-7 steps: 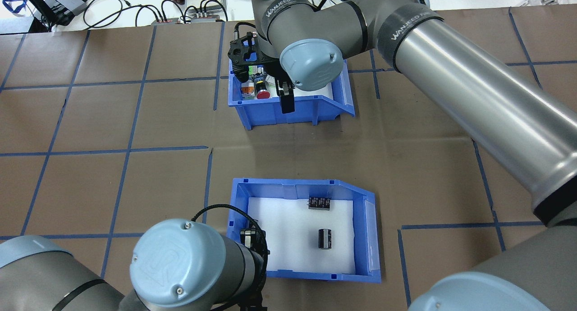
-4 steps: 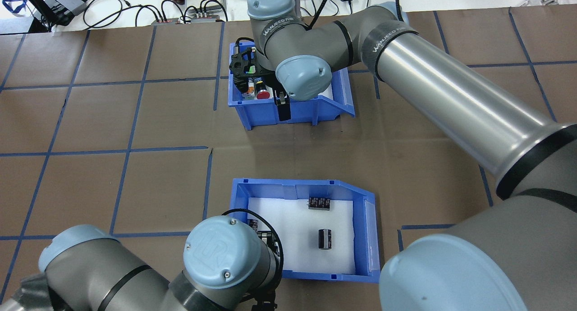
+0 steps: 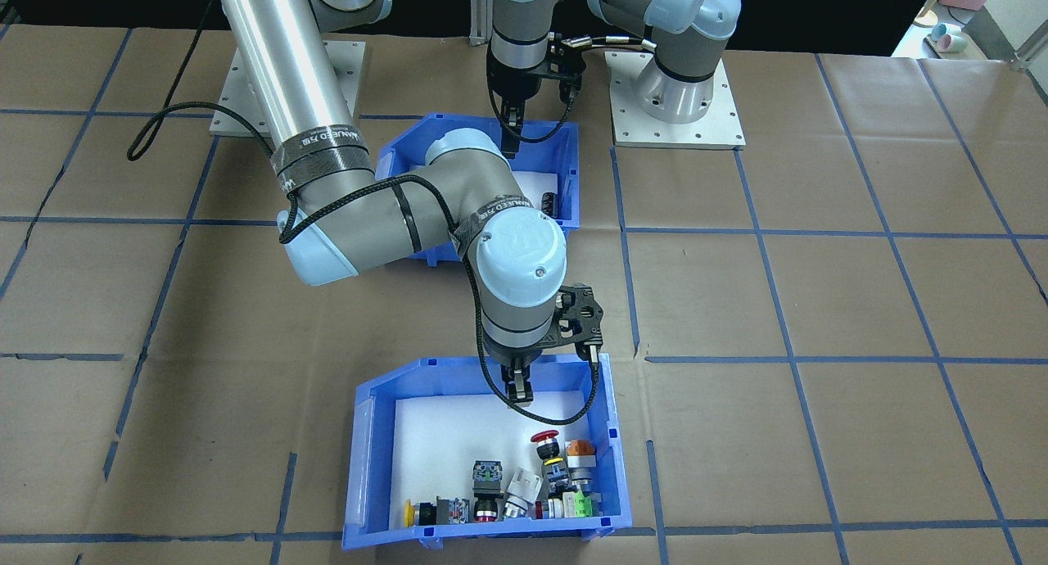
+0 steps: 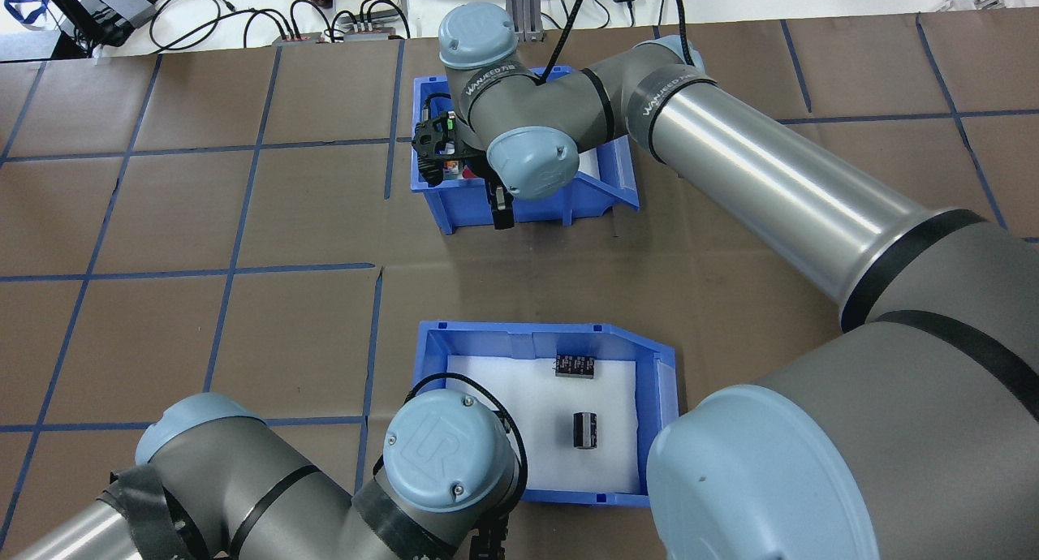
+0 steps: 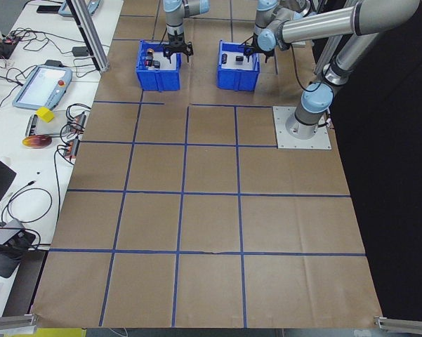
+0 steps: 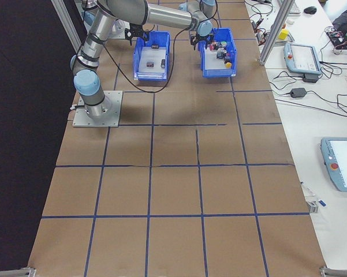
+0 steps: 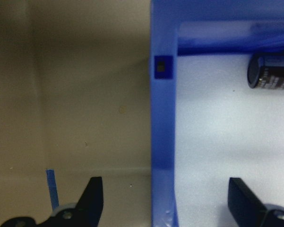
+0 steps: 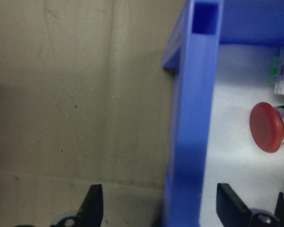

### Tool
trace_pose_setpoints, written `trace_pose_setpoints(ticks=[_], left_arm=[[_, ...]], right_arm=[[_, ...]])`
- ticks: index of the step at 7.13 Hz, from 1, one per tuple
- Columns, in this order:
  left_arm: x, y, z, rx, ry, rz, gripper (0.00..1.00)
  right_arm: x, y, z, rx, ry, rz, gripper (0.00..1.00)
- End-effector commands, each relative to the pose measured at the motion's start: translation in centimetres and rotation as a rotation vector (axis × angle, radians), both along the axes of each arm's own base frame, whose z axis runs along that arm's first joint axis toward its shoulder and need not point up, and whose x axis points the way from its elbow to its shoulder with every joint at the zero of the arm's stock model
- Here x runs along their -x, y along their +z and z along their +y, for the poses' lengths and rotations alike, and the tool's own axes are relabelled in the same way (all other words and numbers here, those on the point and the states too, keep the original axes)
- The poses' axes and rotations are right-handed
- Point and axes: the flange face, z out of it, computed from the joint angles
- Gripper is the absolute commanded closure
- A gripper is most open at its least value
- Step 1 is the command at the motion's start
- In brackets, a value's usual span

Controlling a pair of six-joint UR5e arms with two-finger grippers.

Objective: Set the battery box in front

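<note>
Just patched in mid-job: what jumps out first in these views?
Two blue bins sit mid-table: the battery box near the robot's base, the switch bin farther out, full of colourful buttons. Each arm has an open claw straddling a bin wall: the left claw over the battery box's wall, the right claw over the switch bin's wall, beside a red button.
</note>
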Motion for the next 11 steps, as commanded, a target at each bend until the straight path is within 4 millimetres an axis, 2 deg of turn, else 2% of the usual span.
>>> trace_pose_setpoints(ticks=[1, 2, 3, 4, 5, 6, 7, 9, 10, 11], left_arm=[[0.1, -0.4, 0.0, -0.007, 0.000, -0.005, 0.38], [0.2, -0.4, 0.0, -0.009, -0.011, -0.002, 0.52], [0.4, -0.6, -0.2, -0.006, -0.009, 0.005, 0.68], [1.0, -0.1, -1.0, 0.060, -0.010, 0.061, 0.89], [1.6, -0.7, -1.3, 0.057, -0.027, 0.087, 1.00], [1.6, -1.0, -1.6, 0.057, -0.036, 0.082, 1.00], [1.5, 1.0, -1.5, 0.103, -0.038, 0.105, 1.00], [0.8, 4.6, -3.5, 0.181, -0.003, 0.098, 1.00], [-1.0, 5.5, -6.4, 0.178, 0.034, 0.072, 1.00], [-3.5, 6.0, -9.2, 0.164, 0.035, 0.049, 1.00]], right_arm=[[-0.6, 1.2, 0.5, 0.015, 0.001, 0.001, 0.75], [-0.7, 2.2, 0.1, 0.035, 0.003, 0.005, 0.87], [-0.5, 3.1, -0.5, 0.068, 0.006, 0.037, 0.93], [-0.4, 3.8, -0.7, 0.089, 0.004, 0.041, 0.93], [-0.2, 6.1, -0.8, 0.126, 0.000, 0.042, 0.93], [1.1, 8.2, -1.4, 0.158, -0.020, 0.042, 0.93], [3.1, 9.8, -1.5, 0.165, -0.044, 0.069, 0.93], [12.1, 11.8, -4.4, 0.136, -0.156, 0.116, 0.92], [16.1, 12.5, -5.3, 0.123, -0.159, 0.123, 0.92], [20.4, 12.5, -6.1, 0.106, -0.160, 0.136, 0.93]])
